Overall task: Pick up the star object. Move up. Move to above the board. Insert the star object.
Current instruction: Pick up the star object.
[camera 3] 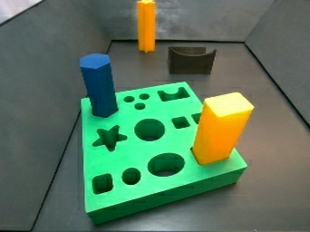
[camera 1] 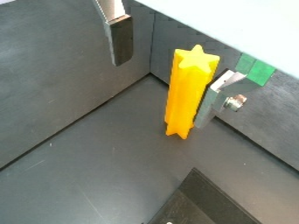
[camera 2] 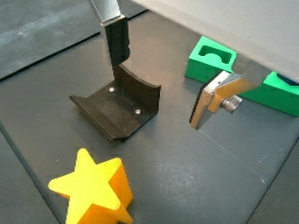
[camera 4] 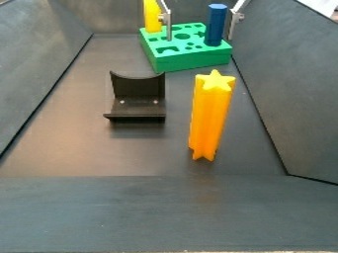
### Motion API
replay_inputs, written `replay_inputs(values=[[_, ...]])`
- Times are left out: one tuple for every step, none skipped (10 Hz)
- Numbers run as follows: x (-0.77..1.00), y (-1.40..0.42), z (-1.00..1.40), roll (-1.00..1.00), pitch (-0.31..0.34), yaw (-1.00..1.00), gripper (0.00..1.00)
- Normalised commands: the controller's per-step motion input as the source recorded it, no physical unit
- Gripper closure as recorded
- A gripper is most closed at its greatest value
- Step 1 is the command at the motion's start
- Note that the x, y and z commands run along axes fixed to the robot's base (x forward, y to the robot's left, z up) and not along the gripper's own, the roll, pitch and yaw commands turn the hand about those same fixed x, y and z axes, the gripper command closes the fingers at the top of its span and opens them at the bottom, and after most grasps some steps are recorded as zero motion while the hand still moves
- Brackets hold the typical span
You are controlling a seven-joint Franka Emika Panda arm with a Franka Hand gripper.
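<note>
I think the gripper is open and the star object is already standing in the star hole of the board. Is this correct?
Not quite. The gripper is open, but the star object stands upright on the dark floor, apart from the board. A side view shows the board's star hole empty; only the blue peg and the yellow block stand in the board.

The claw [camera 2: 158,79] hangs above the counter [camera 2: 211,175] with its jaws spread wide and nothing between them. In both wrist views its silver fingers [camera 1: 121,39] stand well apart, pads bare.
</note>
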Motion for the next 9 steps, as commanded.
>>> replay_inputs(values=[[-0.30,0.05,0.00,0.00,0.000,-0.21,0.00],[-0.10,0.19,0.00,-0.03,-0.066,0.00,0.00],[-0.33,0.63,0.00,-0.05,-0.103,0.07,0.00],[-0.34,0.88,0.01,-0.15,-0.123,0.11,0.00],[-0.29,0.89,0.00,-0.15,-0.123,0.13,0.00],[-0.13,0.79,0.00,-0.18,-0.117,0.13,0.00],[0.04,0.58,0.09,-0.17,-0.069,0.19,0.00],[0.24,0.45,0.14,-0.15,-0.034,0.19,0.00],[0.09,0.32,0.06,-0.16,-0.083,0.07,0.00]])
